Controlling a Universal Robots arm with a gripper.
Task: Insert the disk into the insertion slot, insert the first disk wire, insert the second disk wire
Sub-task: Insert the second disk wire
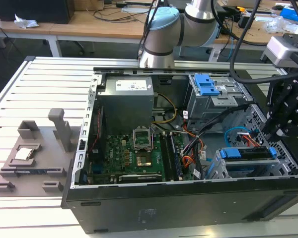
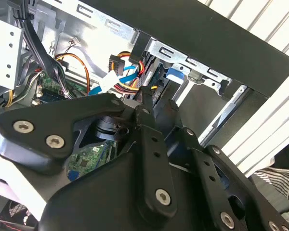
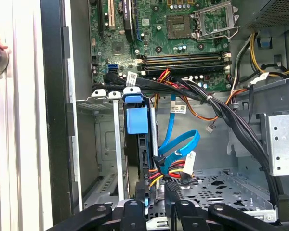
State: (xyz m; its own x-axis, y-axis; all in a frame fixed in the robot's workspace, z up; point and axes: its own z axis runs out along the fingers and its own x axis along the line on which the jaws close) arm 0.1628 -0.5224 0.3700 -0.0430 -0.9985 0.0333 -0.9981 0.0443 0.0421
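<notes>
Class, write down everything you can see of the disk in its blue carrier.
The disk stands on edge inside the grey insertion slot, at the exterior view's right. Its dark narrow edge faces up, framed by bright blue plastic. A blue cable and coloured wires end beside it; whether plugged in is unclear. The gripper hangs just above.

— What sort of place is this?
— A robotics lab or electronics workshop. An open desktop computer case [image 1: 164, 208] lies on a slatted aluminium table [image 1: 44, 89], its motherboard [image 1: 124, 153] bare.
— What else shows it?
— A robot arm [image 1: 161, 34] rises just behind the case. A grey fixture plate [image 1: 35, 158] with moulded holders lies beside it. Wooden workbenches [image 1: 84, 25] behind carry loose cables [image 1: 119, 15].
</notes>
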